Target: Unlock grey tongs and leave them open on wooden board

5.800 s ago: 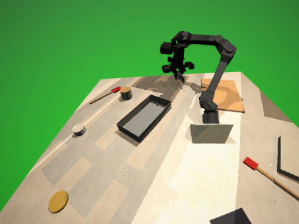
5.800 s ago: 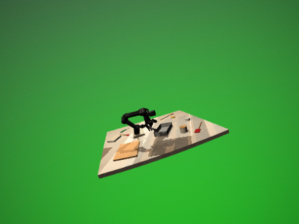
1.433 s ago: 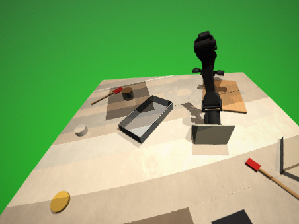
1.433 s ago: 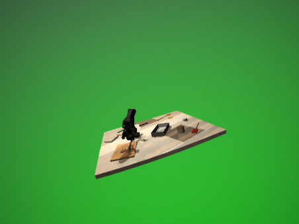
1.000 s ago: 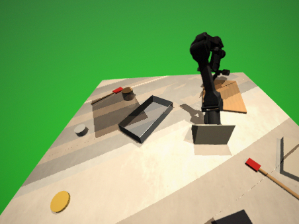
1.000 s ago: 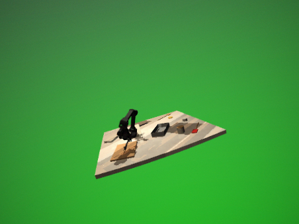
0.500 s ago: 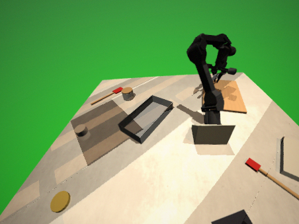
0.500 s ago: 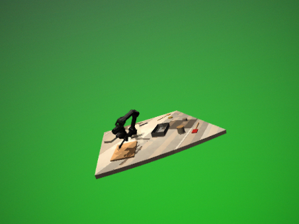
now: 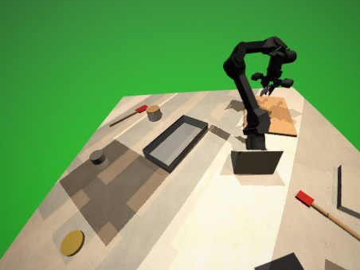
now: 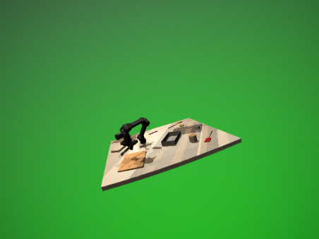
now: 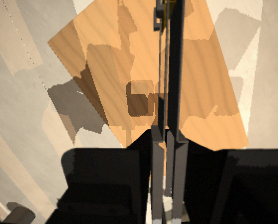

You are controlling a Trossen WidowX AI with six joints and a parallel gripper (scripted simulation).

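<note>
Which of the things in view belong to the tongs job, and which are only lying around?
For the job:
- gripper
- grey tongs, held in it
- wooden board
- roasting tin, where the tongs started

Just lying about:
- two red-headed tools
- yellow disc
- wooden-topped cylinder

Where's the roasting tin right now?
In the top view the roasting tin sits mid-table, left of the arm's base, between the lidded pot and that base.

Black six-joint arm raised and bent at the elbow, wrist folded over, gripper hanging below it — fingers nearly together, clamped on something slim between them.
</note>
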